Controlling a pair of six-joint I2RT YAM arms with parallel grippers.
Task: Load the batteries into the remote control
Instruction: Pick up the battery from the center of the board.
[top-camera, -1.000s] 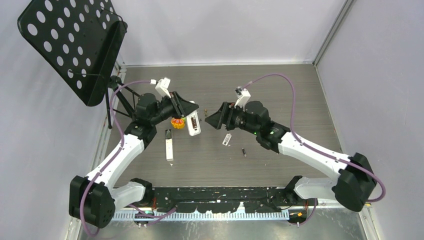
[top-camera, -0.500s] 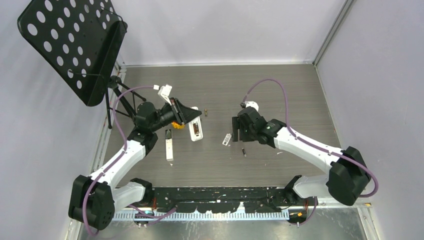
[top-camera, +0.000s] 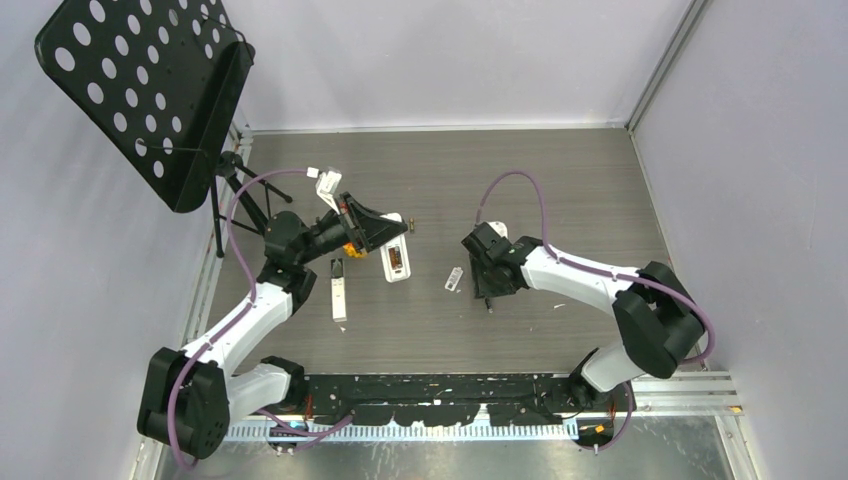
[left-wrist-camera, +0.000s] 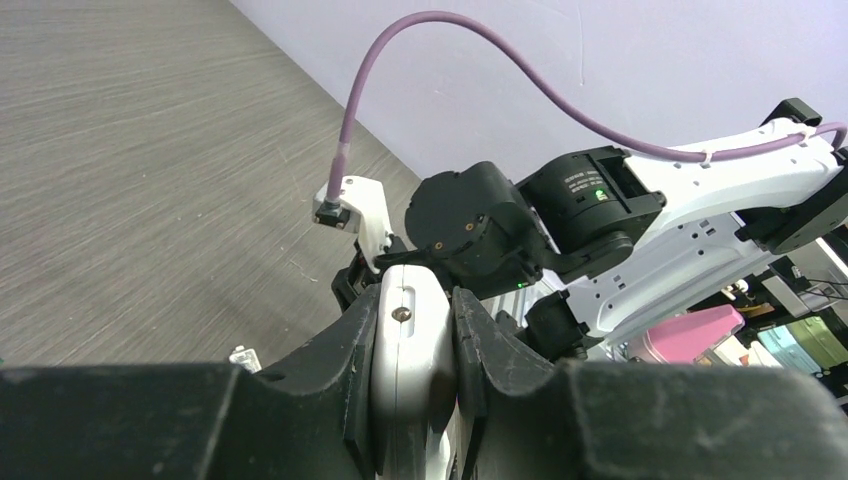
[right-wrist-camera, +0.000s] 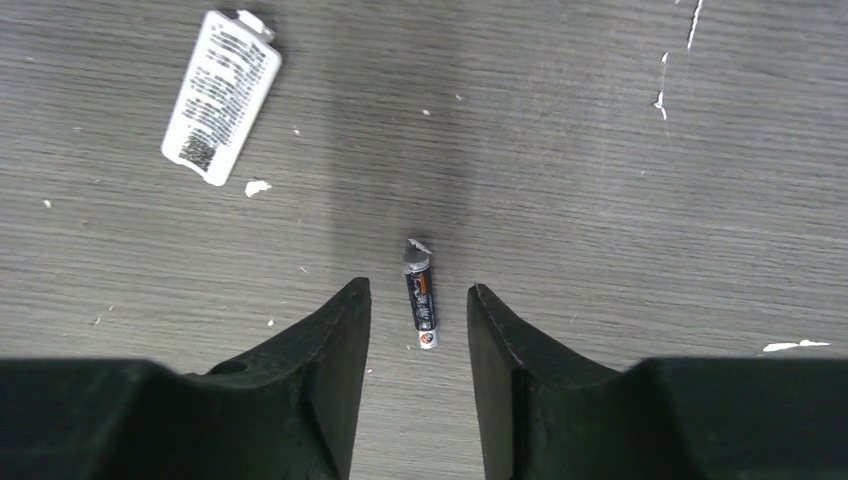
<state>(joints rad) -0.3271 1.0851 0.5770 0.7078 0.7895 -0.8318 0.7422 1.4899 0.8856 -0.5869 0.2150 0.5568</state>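
The right claw (right-wrist-camera: 415, 290) has swung down. It now hangs open right over a battery (right-wrist-camera: 421, 297) lying on the surface (right-wrist-camera: 600, 150). The left claw (left-wrist-camera: 413, 300) grips the remote (left-wrist-camera: 405, 335). Grabbing comes next.

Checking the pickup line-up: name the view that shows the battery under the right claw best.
Right wrist: the battery lies on the table between the tips of the open right claw, label visible. Top external shows only a dark sliver. Left wrist does not show it.
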